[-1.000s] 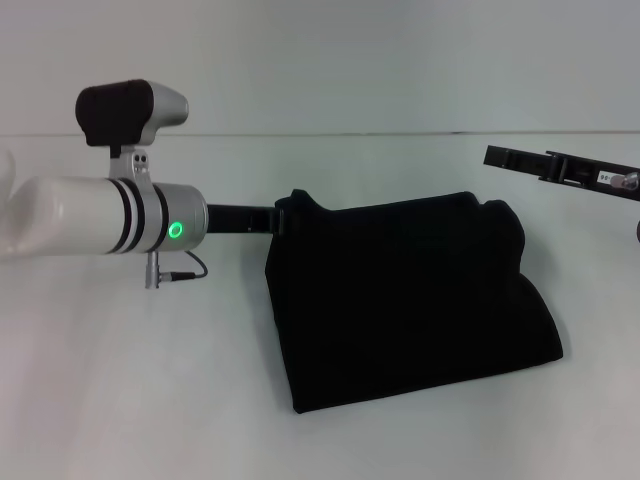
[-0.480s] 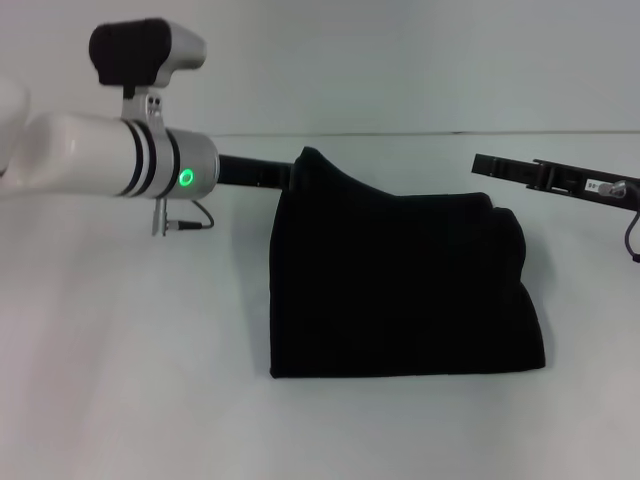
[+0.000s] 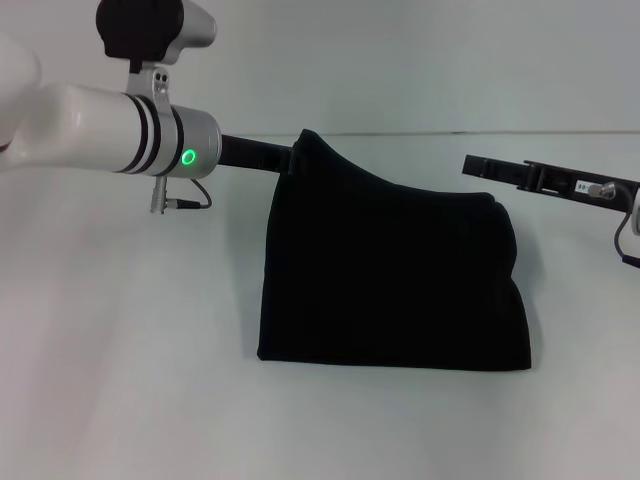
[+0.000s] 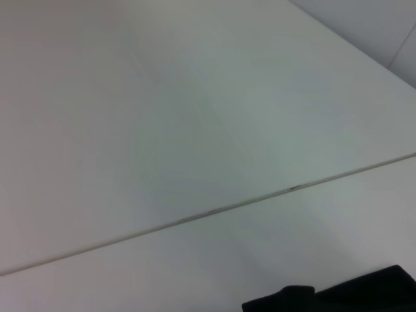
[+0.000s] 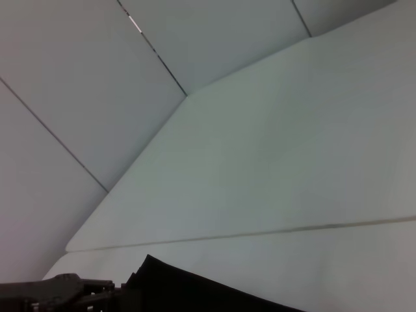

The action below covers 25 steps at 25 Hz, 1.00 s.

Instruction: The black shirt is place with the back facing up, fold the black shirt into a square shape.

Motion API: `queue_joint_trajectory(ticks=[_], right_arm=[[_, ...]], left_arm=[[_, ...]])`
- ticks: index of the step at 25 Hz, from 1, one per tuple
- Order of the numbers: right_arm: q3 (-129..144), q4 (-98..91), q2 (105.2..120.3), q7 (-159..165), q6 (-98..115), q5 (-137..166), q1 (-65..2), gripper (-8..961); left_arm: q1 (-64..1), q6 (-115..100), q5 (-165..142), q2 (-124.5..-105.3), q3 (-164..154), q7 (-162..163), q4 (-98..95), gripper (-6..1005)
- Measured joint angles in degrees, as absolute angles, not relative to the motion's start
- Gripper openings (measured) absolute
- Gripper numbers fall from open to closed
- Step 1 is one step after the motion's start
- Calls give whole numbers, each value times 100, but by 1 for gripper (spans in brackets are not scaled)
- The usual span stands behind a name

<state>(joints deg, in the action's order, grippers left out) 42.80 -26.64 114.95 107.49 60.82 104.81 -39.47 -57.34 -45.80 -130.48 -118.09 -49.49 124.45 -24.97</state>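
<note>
A black shirt, folded over into a rough rectangle, lies on a white table before the robot, its near edge flat on the surface and running straight across. The far left corner of the cloth rises off the table in a peak, drawn up to the tip of the left gripper, whose slim black fingers reach in from the left and meet the fabric at that corner; they appear closed on the cloth, the fingertips lost in the dark folds. Behind them, the left arm's white wrist shows a glowing green light and carries a black-and-silver camera housing on top. From that raised corner the shirt's top edge slopes down to the right, where its far right corner sits bunched on the table. Just beyond that corner, the right gripper hangs above the table, apart from the cloth and holding nothing; how far its fingers stand apart cannot be told. In the right wrist view, the shirt's lifted corner shows dark against the pale table, the left gripper beside it.
</note>
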Motion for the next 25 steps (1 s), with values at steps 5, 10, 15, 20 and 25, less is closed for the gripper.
queue_joint_trajectory(ticks=[5, 10, 15, 20, 25], right_arm=[[4279, -2670, 11496, 10749, 6058, 10481, -3979, 774], [4280, -2708, 11495, 10748, 6056, 10482, -3982, 775], [4238, -2717, 11460, 10619, 6055, 10448, -3971, 761], [4198, -2776, 11414, 10560, 6100, 10434, -3955, 738], [4050, -3060, 11404, 9948, 6574, 10402, -3840, 715]], left_arm=[[-5740, -4501, -13066, -11825, -5061, 12371, -2525, 126], [-5630, -4196, -13069, -11878, -5115, 12283, -2628, 135], [-5329, -3940, -13068, -11861, -5013, 12260, -2927, 144], [-4696, -4513, -12858, -11982, -4949, 12285, -4061, 266], [-4099, -5980, -12350, -12183, -4943, 11754, -5232, 411]])
